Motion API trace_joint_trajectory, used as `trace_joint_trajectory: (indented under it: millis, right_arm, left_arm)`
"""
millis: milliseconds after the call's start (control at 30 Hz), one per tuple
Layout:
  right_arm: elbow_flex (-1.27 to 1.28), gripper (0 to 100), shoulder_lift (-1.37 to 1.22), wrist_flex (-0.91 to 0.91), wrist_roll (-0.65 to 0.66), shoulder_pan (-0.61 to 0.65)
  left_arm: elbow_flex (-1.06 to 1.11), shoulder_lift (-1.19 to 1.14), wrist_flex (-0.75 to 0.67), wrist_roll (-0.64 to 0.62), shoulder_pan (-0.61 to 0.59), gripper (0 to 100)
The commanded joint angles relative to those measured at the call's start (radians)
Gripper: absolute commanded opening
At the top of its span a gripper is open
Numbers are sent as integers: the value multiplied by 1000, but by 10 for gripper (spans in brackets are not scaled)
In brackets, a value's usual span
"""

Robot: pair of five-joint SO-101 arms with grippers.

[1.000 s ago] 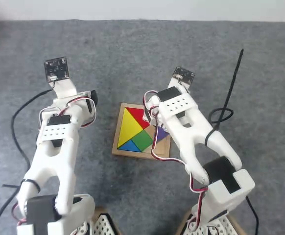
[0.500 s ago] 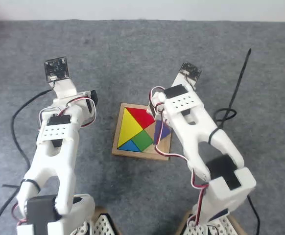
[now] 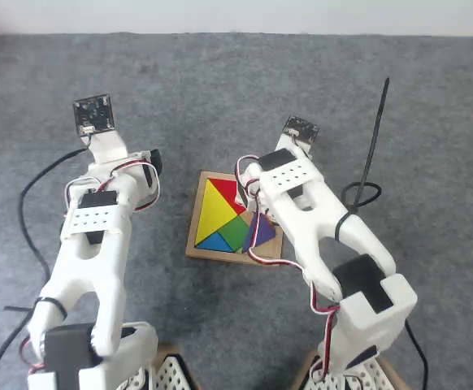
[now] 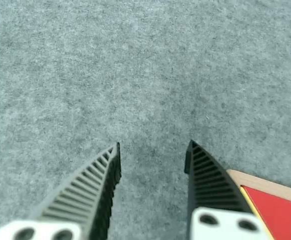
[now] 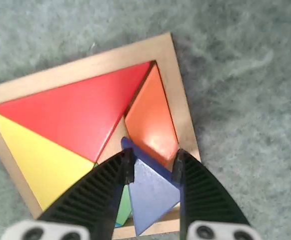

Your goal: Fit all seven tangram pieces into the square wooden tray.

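Observation:
The square wooden tray (image 3: pixel 220 255) lies on the grey carpet between the two arms. In it lie a yellow triangle (image 3: pixel 214 210), a red triangle (image 3: pixel 227 192), a green piece (image 3: pixel 236 233) and a small blue triangle (image 3: pixel 214 241). My right gripper (image 5: pixel 153 162) is over the tray's right side, shut on the purple triangle (image 5: pixel 150 192), which sits tilted beside the orange piece (image 5: pixel 153 120). The purple triangle (image 3: pixel 262 231) pokes out from under the right arm. My left gripper (image 4: pixel 153 147) hangs open over bare carpet just left of the tray's corner (image 4: pixel 255 180).
A black cable (image 3: pixel 375 146) loops over the carpet right of the right arm. The carpet stretches around the tray on all sides. Both arm bases stand at the near edge.
The right arm swung a little right, then back left over the tray. The purple triangle turned and shifted toward the tray's near side. The left arm stayed still.

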State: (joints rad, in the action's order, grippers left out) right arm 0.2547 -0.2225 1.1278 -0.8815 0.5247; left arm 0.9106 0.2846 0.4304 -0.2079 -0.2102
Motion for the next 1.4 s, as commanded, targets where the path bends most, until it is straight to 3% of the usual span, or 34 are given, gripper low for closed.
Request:
trace_joint_trajectory:
  millis: [0,267,767,1200,1367]
  right_arm:
    - [23,132,48,25,9,2]
    - [114,132,203,38,11,-10]
    - [195,132,186,30,81,-51]
    - [222,110,196,42,164,-41]
    - [216,109,196,77,181,24]
  left_arm:
    - [-7,41,-20,-14,-2,207]
    - [-8,41,-20,-14,-2,207]
    - [-1,41,-44,-14,-2,207]
    - [-1,41,-46,-14,-2,207]
    - [-1,41,-46,-14,-2,207]
